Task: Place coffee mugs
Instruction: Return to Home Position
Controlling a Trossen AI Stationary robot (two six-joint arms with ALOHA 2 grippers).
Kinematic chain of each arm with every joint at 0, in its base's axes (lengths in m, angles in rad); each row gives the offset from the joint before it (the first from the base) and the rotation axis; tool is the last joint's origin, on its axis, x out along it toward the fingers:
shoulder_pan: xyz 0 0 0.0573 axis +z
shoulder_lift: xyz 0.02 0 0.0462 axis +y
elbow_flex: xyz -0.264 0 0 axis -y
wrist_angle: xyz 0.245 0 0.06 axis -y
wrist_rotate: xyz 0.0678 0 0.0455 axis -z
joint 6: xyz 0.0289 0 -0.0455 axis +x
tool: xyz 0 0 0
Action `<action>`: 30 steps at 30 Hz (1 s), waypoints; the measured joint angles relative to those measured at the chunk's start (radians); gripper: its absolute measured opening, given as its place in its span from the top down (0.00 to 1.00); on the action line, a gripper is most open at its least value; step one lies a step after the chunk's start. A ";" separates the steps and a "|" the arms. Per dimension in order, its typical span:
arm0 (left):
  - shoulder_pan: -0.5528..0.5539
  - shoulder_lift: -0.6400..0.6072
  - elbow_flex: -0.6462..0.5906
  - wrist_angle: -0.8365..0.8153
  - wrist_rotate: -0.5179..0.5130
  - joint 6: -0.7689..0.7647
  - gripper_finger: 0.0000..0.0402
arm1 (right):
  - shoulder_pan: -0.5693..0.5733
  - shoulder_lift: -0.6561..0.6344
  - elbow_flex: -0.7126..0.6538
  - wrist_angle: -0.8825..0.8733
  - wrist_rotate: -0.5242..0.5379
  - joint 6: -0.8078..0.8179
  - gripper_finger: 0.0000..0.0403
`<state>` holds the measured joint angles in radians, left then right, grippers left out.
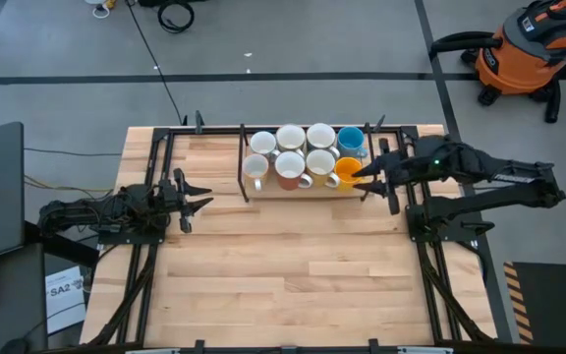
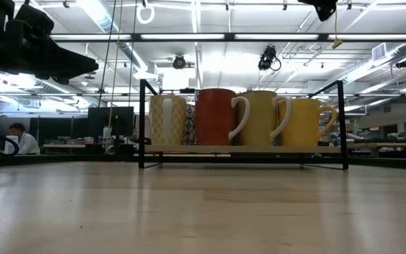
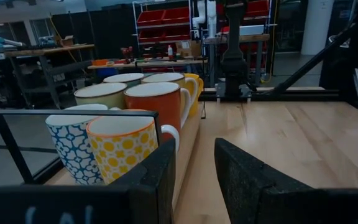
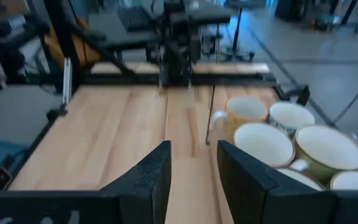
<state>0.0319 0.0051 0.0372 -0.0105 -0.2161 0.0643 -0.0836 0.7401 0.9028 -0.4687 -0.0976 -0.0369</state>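
Observation:
Several coffee mugs [image 1: 303, 157] stand upright on a wooden board inside a black wire rack [image 1: 244, 162] at the far middle of the table. An orange-yellow mug [image 1: 347, 175] stands at the front right of the group and a blue one [image 1: 351, 141] behind it. My right gripper [image 1: 365, 182] is open. It is raised beside the orange-yellow mug, with only table showing between its fingers [image 4: 194, 152]. My left gripper [image 1: 202, 202] is open and empty, left of the rack and pointing toward it [image 3: 194, 155]. A yellow-patterned mug [image 3: 120, 146] is the nearest to it.
Black frame rails [image 1: 165, 157] run along the table's left, right and far sides. Bare wood [image 1: 293, 265] lies between the rack and the near edge. An orange shop vacuum [image 1: 529, 49] stands on the floor beyond the far right corner. A person [image 2: 23, 140] sits in the room behind.

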 joint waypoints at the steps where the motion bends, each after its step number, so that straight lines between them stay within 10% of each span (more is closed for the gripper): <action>1: 0.000 0.000 0.000 0.000 0.000 0.000 0.70 | -0.005 -0.024 -0.030 0.031 -0.004 0.000 0.66; 30: 0.000 0.000 0.000 0.000 0.000 0.000 0.70 | -0.076 -0.684 -0.732 0.558 0.001 0.212 0.66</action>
<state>0.0319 0.0055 0.0372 -0.0105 -0.2160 0.0647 -0.1593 0.0559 0.1707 0.0897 -0.0967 0.1754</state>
